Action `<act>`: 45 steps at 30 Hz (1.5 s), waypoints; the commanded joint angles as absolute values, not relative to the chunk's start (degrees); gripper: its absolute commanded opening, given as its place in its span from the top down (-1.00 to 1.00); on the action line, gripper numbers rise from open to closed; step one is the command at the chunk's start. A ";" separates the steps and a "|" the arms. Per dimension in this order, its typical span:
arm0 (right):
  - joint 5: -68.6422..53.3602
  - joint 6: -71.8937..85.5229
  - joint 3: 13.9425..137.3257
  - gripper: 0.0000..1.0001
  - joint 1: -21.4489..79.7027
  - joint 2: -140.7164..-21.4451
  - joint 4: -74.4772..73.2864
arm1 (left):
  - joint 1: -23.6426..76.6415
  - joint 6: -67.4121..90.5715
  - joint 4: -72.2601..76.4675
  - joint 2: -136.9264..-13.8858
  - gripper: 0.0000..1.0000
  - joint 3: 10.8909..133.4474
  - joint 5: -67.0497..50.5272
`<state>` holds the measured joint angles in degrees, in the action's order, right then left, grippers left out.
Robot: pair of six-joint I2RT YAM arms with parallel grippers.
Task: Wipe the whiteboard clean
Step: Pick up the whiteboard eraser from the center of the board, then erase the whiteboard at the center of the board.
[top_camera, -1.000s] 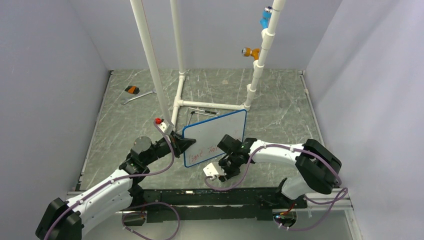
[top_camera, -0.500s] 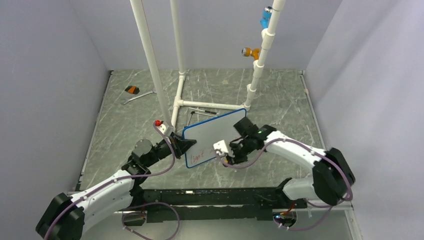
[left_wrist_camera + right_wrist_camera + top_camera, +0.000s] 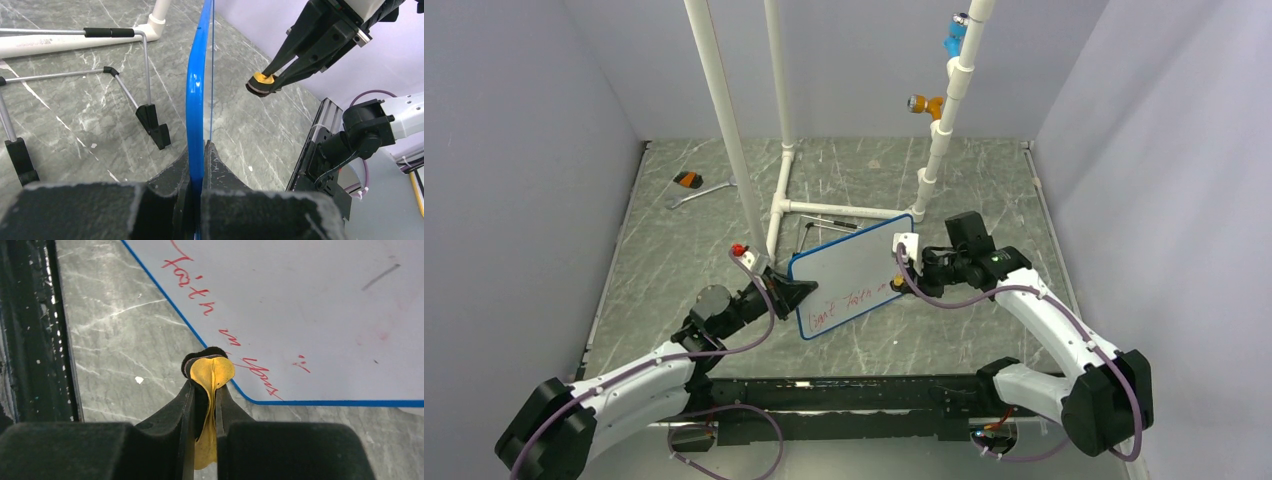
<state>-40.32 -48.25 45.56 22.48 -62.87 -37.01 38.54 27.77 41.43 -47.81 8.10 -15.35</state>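
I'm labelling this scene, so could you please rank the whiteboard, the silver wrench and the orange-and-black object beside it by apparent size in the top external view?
1. whiteboard, by far the largest.
2. silver wrench, long but thin.
3. orange-and-black object, smallest.
Both small items lie farther from the camera, but the order is plain.

the left gripper (image 3: 792, 291) clamps the whiteboard (image 3: 854, 268) by its left edge. the right gripper (image 3: 901, 284) holds a yellow pad (image 3: 896, 285) at the opposite edge.

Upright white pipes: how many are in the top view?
3: the left pipe comes down left of the whiteboard, the middle pipe farther back, the right pipe behind the whiteboard.
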 commanded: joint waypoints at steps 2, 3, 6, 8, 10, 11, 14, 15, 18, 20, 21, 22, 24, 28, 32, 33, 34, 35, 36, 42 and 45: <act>-38.43 -43.07 45.27 1.00 21.29 -62.81 -31.74 | 39.67 27.72 37.16 -48.58 1.00 5.86 -13.63; -38.21 -42.80 45.30 1.00 21.10 -62.87 -31.44 | 39.91 27.82 37.33 -48.74 1.00 5.79 -13.33; -38.09 -42.01 45.29 1.00 20.36 -63.10 -30.80 | 40.33 28.10 37.94 -49.40 1.00 5.63 -13.18; -38.25 -41.70 45.33 1.00 19.74 -63.10 -30.55 | 40.60 28.27 38.37 -49.95 1.00 5.63 -13.19; -38.52 -41.58 45.26 1.00 19.41 -63.33 -30.59 | 41.00 28.38 38.95 -50.60 1.00 5.63 -12.99; -38.64 -41.57 45.27 1.00 19.19 -63.34 -30.59 | 41.23 28.31 39.10 -51.00 1.00 5.67 -12.74; -38.92 -41.48 45.29 1.00 18.91 -63.61 -30.50 | 42.18 27.97 39.11 -51.48 1.00 5.89 -11.94; -39.05 -41.48 45.28 1.00 18.83 -63.60 -30.50 | 42.43 27.95 39.16 -51.47 1.00 5.84 -11.52; -39.28 -41.51 45.22 1.00 18.67 -63.81 -30.42 | 42.97 27.86 39.12 -51.50 1.00 5.87 -10.83; -39.29 -41.57 45.11 1.00 18.63 -63.91 -30.33 | 43.23 27.78 39.03 -51.69 1.00 5.97 -10.47; -39.29 -41.57 45.09 1.00 18.67 -63.97 -30.32 | 43.37 27.73 39.02 -51.82 1.00 6.00 -10.39; -39.35 -41.57 45.13 1.00 18.64 -63.95 -30.23 | 43.50 27.68 39.05 -52.04 1.00 6.10 -10.30; -39.37 -41.66 45.02 1.00 18.63 -63.98 -30.23 | 43.74 27.68 39.33 -52.64 1.00 6.21 -10.32; -39.37 -41.77 44.78 1.00 18.63 -63.97 -30.09 | 44.16 27.82 40.35 -53.90 1.00 6.39 -10.49; -39.33 -41.75 44.65 1.00 18.67 -64.06 -29.84 | 44.46 27.76 40.48 -54.23 1.00 6.59 -10.55; -39.30 -41.76 44.65 1.00 18.62 -63.99 -29.80 | 44.52 27.77 40.37 -54.23 1.00 6.59 -10.55; -39.31 -41.75 44.59 1.00 18.63 -64.01 -29.72 | 44.55 27.76 40.40 -54.23 1.00 6.64 -10.50; -39.33 -41.74 44.56 1.00 18.68 -64.05 -29.63 | 44.56 27.77 40.37 -54.29 1.00 6.66 -10.54; -39.29 -41.67 44.48 1.00 18.64 -64.12 -29.55 | 44.56 27.76 40.42 -54.31 1.00 6.61 -10.61; -39.22 -41.11 44.22 1.00 18.64 -64.33 -28.78 | 44.67 28.56 40.89 -55.33 1.00 6.89 -11.11; -38.79 -40.57 44.04 1.00 18.64 -64.37 -28.00 | 44.69 29.31 41.40 -55.76 1.00 6.94 -11.40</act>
